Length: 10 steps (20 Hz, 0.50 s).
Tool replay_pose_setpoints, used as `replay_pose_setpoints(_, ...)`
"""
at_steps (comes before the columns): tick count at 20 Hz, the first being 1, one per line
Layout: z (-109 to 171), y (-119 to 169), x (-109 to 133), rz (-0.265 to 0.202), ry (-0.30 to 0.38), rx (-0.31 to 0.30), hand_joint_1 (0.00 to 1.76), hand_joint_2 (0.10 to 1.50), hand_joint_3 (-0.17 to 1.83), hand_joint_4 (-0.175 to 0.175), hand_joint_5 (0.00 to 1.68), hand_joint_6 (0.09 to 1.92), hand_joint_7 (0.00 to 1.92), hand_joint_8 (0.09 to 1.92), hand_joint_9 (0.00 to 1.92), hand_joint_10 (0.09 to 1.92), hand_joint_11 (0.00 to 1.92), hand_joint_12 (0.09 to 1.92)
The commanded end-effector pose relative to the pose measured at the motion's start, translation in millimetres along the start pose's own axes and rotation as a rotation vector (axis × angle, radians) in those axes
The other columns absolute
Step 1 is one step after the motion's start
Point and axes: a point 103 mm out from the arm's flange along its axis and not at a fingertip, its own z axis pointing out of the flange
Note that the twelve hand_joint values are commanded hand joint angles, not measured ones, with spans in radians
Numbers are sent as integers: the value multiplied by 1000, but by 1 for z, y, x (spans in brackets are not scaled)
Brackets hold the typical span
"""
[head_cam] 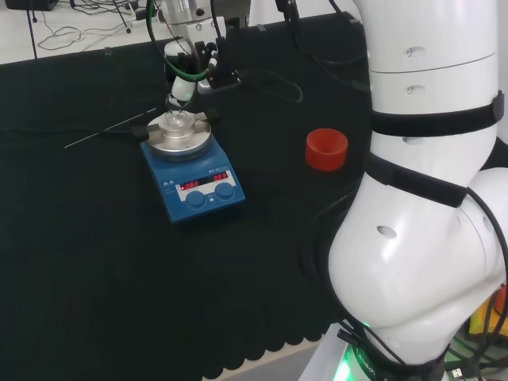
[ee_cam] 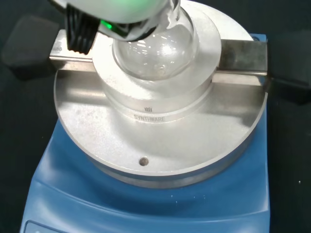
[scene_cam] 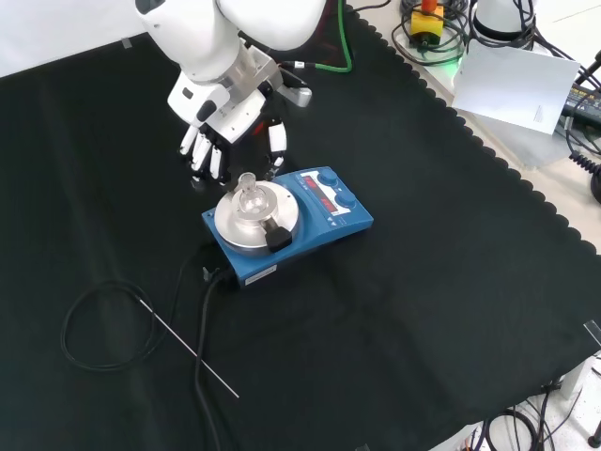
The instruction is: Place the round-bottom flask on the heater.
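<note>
Round-bottom flask (ee_cam: 155, 51) sits on the heater (scene_cam: 324, 230), neck in plain view.

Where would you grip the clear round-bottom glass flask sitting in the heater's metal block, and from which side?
By its short neck, from above. The clear round-bottom glass flask sits upright with its bulb partly sunk in the silver metal block of the blue heater, so the neck and the top of the bulb stand free. The black and white hand is above it.
</note>
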Motion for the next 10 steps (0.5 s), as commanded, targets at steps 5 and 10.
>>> replay_pose_setpoints(5,-17,-50,-8,27,11,-67,948,606,662,-59,746,784,301,710,565,649,290,1366)
replay_pose_setpoints(10,-26,-80,-10,45,19,-94,944,614,668,-61,667,756,300,711,563,652,288,1369)
